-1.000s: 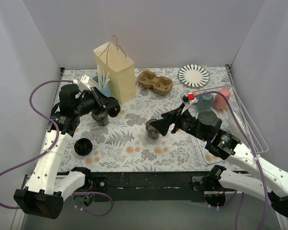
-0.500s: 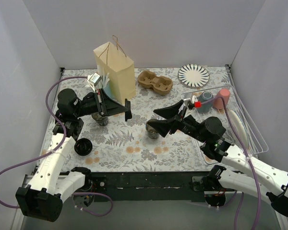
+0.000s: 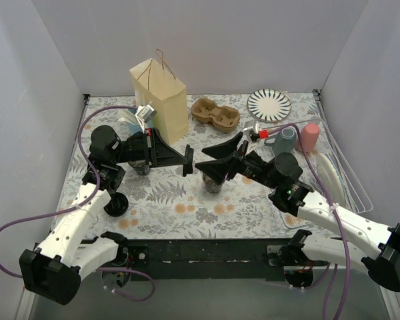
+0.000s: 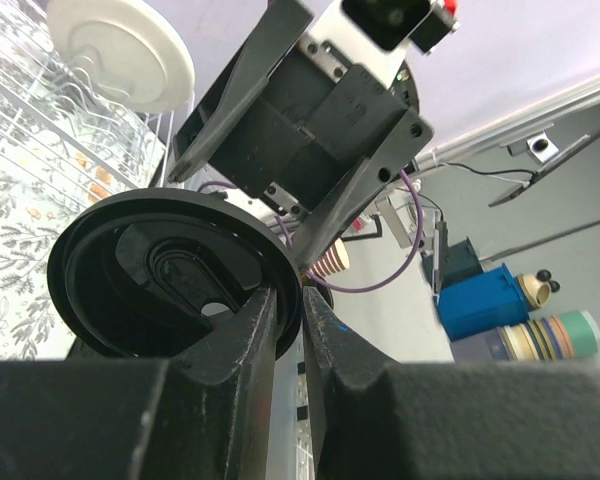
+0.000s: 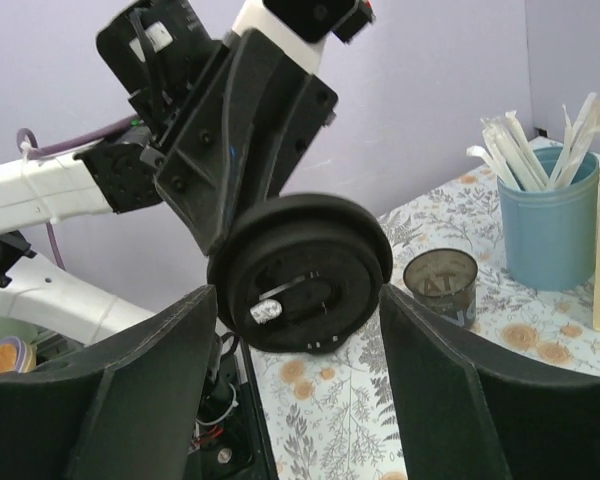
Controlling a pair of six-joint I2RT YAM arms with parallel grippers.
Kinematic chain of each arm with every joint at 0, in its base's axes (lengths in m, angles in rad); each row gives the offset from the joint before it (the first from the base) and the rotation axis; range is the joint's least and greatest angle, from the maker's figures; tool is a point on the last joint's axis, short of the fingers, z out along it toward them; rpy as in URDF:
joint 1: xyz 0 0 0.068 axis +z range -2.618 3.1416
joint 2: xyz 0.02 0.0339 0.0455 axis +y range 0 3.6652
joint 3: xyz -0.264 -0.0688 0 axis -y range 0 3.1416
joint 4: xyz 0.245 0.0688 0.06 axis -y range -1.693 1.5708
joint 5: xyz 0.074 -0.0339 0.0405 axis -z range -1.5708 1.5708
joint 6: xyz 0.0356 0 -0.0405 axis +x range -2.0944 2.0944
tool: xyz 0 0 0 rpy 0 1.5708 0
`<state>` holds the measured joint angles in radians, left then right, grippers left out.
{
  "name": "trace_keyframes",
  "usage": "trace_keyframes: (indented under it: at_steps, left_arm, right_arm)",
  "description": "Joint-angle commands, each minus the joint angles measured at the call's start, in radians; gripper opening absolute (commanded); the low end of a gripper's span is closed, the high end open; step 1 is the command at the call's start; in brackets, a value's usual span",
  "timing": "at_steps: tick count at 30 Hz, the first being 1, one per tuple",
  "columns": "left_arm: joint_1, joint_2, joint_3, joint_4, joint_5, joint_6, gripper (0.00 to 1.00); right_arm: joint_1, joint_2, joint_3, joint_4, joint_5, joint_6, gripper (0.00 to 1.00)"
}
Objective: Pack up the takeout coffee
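left claw holds a black lid up between the spread fingers of the right claw

the left claw [image 4: 288, 297] is clenched on the rim of a flat black lid [image 4: 160, 270]. it holds the lid on edge in the air, round face turned toward the right claw [image 5: 295, 292]. the right claw is released, its two fingers [image 5: 150, 390] spread wide to either side of that lid. their tips sit just beside the lid's edge, and whether they touch it cannot be told.

the takeout coffee cup [image 3: 213, 185], small and dark, stands upright on the counter [image 3: 180, 207] just below the right claw, which partly covers it in the top view. a second cup [image 5: 440, 285] of the same kind stands on the counter beyond the lid, under the left arm behind its claw. just past that one is a blue cup of white utensils [image 5: 550, 215]. the paper bag [image 3: 161, 100] stands upright behind the left claw.

another black lid [image 3: 115, 203] lies flat on the counter beside the left arm, well back from its claw. beyond the right claw sit a cardboard cup carrier [image 3: 215, 113] and a striped plate [image 3: 269, 105]. a wire dish rack [image 3: 350, 193] lies off to its right.
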<state>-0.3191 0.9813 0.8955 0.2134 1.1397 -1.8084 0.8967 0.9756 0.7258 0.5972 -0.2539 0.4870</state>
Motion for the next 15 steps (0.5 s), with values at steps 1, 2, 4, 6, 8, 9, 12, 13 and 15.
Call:
trace_keyframes:
  at_steps: [1,2,4,6,8,9,12,13,15]
  left_arm:
    - [-0.034,0.017,-0.006,0.047,0.008,0.003,0.15]
    - [-0.043,0.022,-0.004,0.047,0.006,0.003,0.15]
    - [-0.048,0.028,0.002,0.05,0.002,0.003,0.15]
    - [-0.049,0.025,0.005,0.049,-0.003,0.004,0.15]
    - [-0.049,0.022,0.006,0.05,-0.012,0.012,0.15]
    - [-0.049,0.022,0.006,0.05,-0.015,0.014,0.15]
    - [-0.051,0.028,0.005,0.056,-0.029,0.009,0.15]
    - [-0.051,0.028,0.0,0.063,-0.037,0.004,0.15]
    - [-0.052,0.033,-0.006,0.087,-0.05,-0.009,0.14]
  right_arm:
    - [-0.001,0.024,0.063,0.046,0.004,-0.011,0.75]
    - [-0.001,0.026,0.063,0.039,0.005,-0.022,0.75]
    - [0.001,0.018,0.054,0.023,0.021,-0.036,0.75]
    - [-0.001,-0.003,0.047,0.016,0.009,-0.042,0.73]
    - [-0.001,-0.029,0.018,0.039,-0.04,-0.053,0.72]
    - [-0.001,-0.038,0.005,0.071,-0.062,-0.062,0.72]
    - [-0.001,-0.051,-0.034,0.108,-0.1,-0.071,0.72]
    - [-0.001,-0.049,-0.034,0.111,-0.123,-0.079,0.71]
    - [-0.001,-0.034,-0.023,0.113,-0.14,-0.084,0.7]
